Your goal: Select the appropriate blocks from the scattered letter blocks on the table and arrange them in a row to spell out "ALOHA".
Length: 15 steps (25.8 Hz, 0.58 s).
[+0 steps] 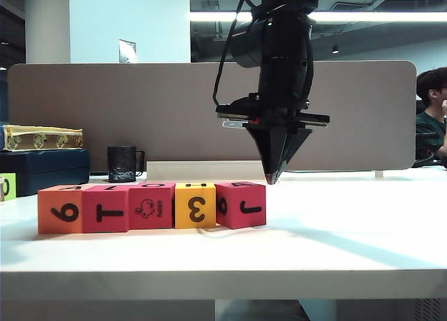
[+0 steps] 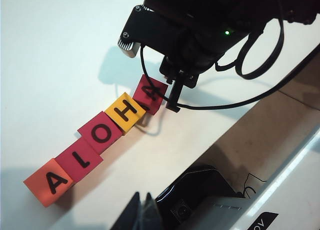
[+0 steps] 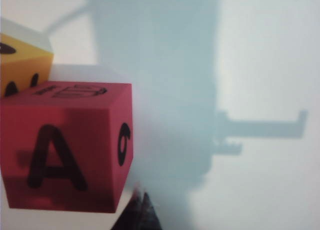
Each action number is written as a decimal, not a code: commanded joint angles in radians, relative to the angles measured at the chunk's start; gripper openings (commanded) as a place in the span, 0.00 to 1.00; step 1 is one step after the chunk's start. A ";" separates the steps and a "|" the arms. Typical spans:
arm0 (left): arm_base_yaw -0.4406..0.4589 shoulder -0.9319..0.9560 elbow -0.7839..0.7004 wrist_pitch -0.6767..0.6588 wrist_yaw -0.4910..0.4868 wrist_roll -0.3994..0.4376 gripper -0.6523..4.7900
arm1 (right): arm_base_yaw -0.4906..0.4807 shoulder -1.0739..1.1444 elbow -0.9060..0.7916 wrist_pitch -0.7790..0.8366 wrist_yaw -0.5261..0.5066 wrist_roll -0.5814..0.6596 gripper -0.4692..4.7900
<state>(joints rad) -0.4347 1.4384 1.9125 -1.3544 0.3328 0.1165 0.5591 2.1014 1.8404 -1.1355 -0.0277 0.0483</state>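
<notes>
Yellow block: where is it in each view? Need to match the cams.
Exterior view: yellow block, fourth from left in the row, front face shows 3.
Left wrist view: yellow block, top shows H, fourth from the orange A end.
Right wrist view: only a corner, behind the pink A block.
Shared landmark: that pink A block, with the shut right gripper beside it.

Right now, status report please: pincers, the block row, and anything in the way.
Right pincer shut, empty, hovering beside the last pink A block. Left pincer shut, empty, back from the row. Letter blocks read ALOHA. Nothing blocking.
</notes>
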 commanded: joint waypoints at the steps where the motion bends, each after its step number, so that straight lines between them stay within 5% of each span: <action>1: 0.001 -0.006 0.004 0.002 0.005 0.007 0.11 | 0.002 -0.005 -0.014 -0.012 -0.058 0.003 0.09; 15: 0.001 -0.005 0.004 0.002 0.005 0.007 0.11 | 0.027 -0.005 -0.022 0.041 -0.123 0.003 0.09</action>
<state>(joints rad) -0.4347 1.4380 1.9125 -1.3540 0.3328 0.1165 0.5835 2.1014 1.8160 -1.0962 -0.1543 0.0509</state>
